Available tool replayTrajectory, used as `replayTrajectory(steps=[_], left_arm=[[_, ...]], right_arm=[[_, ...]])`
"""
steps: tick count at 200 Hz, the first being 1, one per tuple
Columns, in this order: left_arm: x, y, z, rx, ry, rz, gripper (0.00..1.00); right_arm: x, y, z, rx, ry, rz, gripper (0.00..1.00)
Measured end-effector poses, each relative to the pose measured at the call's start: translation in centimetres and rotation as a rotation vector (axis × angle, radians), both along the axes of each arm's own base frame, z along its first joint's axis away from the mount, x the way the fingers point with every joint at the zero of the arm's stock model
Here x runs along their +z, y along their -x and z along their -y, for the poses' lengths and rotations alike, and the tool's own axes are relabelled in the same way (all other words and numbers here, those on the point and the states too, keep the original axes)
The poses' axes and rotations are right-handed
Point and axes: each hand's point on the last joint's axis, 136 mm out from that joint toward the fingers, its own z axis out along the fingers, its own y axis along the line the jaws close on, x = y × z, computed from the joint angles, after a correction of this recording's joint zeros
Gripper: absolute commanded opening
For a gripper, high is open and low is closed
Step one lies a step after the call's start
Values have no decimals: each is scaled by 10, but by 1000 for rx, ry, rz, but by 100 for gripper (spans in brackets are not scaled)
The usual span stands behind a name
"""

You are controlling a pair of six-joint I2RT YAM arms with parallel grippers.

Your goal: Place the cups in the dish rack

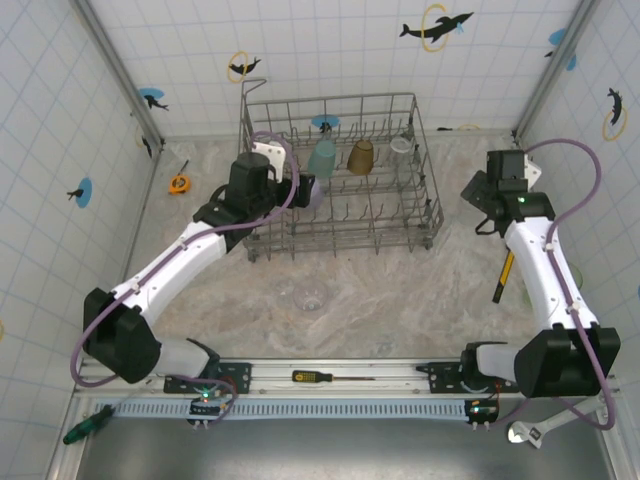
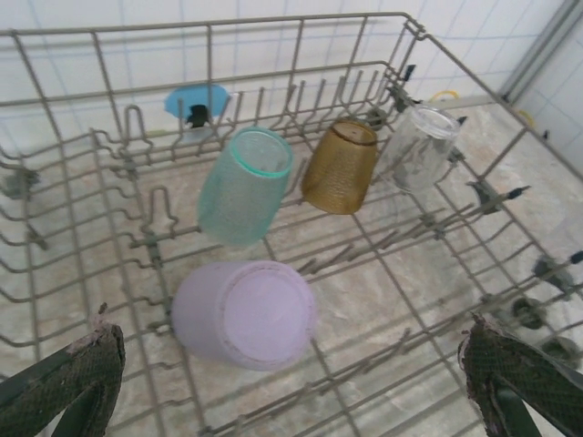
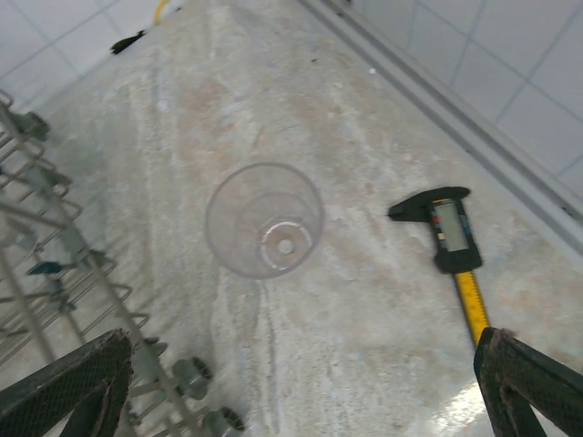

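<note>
Top external view: the dish rack [image 1: 330, 98] sits at the far middle of the counter [image 1: 400, 290]. My left arm [image 1: 200, 250] reaches over the rack's left side and my right arm [image 1: 540, 270] stands just right of the rack. Two clear cups stand on the counter in front of the rack.

In the left wrist view, a lavender cup [image 2: 244, 314] lies tipped on the rack's wires, its base toward the camera. Behind it, nearer the rack's far wall, a teal cup [image 2: 244, 187], an amber cup [image 2: 340, 167] and a clear tumbler [image 2: 421, 146] lean in a row among the tines. The left jaws stand wide apart above the rack, holding nothing.

In the right wrist view, the right jaws are also spread wide and empty. A colourless cup [image 3: 264, 220] stands between the rack's wheeled edge and a caliper [image 3: 453, 241]. It is not one of the cups in front of the rack.
</note>
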Motion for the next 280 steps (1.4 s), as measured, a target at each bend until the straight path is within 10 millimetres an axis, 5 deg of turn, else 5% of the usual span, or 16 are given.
replayTrajectory(steps=[88,127,189,280], left_arm=[[-20,-8,-28,142,-83,27,97],[-14,-9,-36,181,-93,47,98],[-14,-10,-39,197,-98,50,97],[-13,-12,-47,246,-109,58,97]], right_arm=[[9,36,86,-173,117,-107,100],[-15,59,109,-227,185,-206,100],[-48,84,124,-296,186,-294,100],[-95,103,110,-336,79,-301,96]])
